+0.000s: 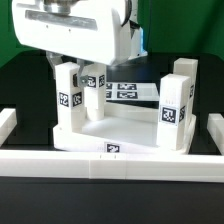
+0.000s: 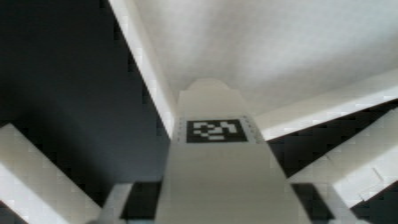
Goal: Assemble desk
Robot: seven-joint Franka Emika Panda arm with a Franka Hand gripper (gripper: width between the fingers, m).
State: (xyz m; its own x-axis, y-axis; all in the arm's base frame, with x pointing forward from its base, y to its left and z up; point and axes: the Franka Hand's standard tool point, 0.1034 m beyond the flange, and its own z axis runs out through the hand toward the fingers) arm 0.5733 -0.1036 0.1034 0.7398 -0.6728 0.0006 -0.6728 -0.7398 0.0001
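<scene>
The white desk tabletop (image 1: 118, 128) lies flat with its rim up. Two white tagged legs (image 1: 173, 112) stand upright at its corners on the exterior view's right. More tagged legs stand at the exterior view's left. My gripper (image 1: 78, 62) is directly above those and comes down over one leg (image 1: 68, 95). In the wrist view that leg (image 2: 217, 150), tag facing the camera, runs between my fingers (image 2: 121, 200). My gripper (image 2: 224, 208) looks shut on it. The tabletop (image 2: 267, 50) lies beyond it.
A long white border rail (image 1: 120, 163) runs across the front, with raised ends at both sides (image 1: 213, 125). The marker board (image 1: 128, 92) lies flat behind the tabletop. The table surface is black.
</scene>
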